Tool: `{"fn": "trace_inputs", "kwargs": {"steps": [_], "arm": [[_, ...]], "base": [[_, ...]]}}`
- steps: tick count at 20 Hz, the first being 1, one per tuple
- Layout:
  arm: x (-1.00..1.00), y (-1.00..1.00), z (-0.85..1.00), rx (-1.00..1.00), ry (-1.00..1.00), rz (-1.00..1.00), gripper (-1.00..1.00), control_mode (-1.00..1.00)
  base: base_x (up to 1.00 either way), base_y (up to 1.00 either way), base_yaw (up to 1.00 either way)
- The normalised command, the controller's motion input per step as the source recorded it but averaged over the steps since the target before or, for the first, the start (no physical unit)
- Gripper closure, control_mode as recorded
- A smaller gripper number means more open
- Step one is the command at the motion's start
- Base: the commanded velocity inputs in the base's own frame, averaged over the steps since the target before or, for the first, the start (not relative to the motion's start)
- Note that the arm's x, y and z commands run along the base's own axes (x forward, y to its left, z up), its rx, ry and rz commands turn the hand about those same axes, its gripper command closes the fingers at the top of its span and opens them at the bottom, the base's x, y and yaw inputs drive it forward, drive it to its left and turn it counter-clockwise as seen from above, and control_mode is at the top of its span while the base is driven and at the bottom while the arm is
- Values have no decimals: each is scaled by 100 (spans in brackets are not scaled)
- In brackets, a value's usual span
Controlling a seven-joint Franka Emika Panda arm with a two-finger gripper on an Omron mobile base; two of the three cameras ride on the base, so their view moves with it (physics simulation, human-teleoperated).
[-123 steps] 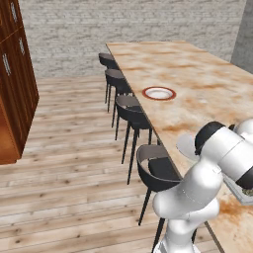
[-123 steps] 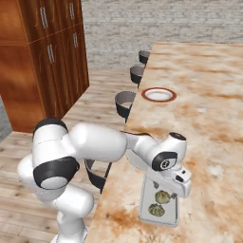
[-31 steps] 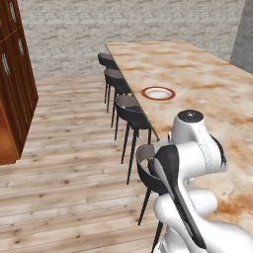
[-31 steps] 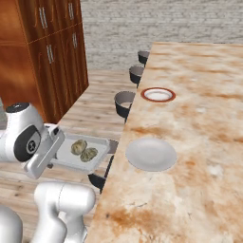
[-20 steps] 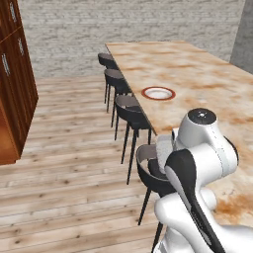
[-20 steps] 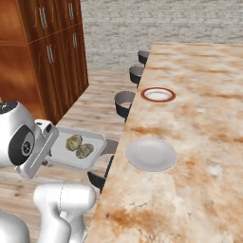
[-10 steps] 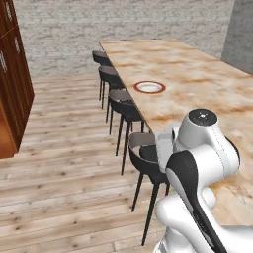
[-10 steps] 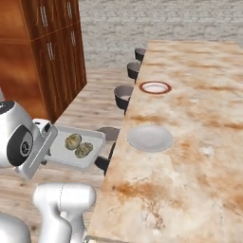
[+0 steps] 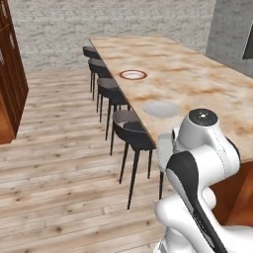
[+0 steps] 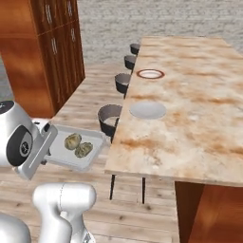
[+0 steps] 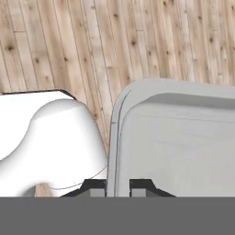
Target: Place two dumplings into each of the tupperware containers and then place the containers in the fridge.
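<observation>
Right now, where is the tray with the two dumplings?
In the right base view the tray is off the counter, held by the gripper over the wooden floor, left of the nearest stool.

The tupperware container [image 10: 76, 150] hangs out over the wooden floor [image 10: 90, 102], off the counter's [image 10: 190, 104] near left corner, with its end toward the arm clamped between the closed finger tips of the gripper [image 11: 118, 187]. Inside it sit two dumplings [image 10: 78, 144], side by side and touching. Up on the counter, a flat round plate [image 10: 148, 110] lies near the left edge. Farther along that same edge, toward the far end, sits a round rimmed dish [image 10: 150, 73]. A row of stools [image 10: 110, 118] lines the counter's left edge. Tall wooden cabinets [image 10: 47, 52] stand across the floor on the left.
</observation>
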Motion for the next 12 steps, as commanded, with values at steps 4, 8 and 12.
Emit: {"fn": "trace_inputs", "kwargs": {"steps": [4,8,12], "arm": [[0,0,0,0,0,0,100,100],[0,0,0,0,0,0,100,100],[0,0,0,0,0,0,100,100]], "base": [[-29,-60,-8],[13,-100,-8],[11,-100,-5]]}}
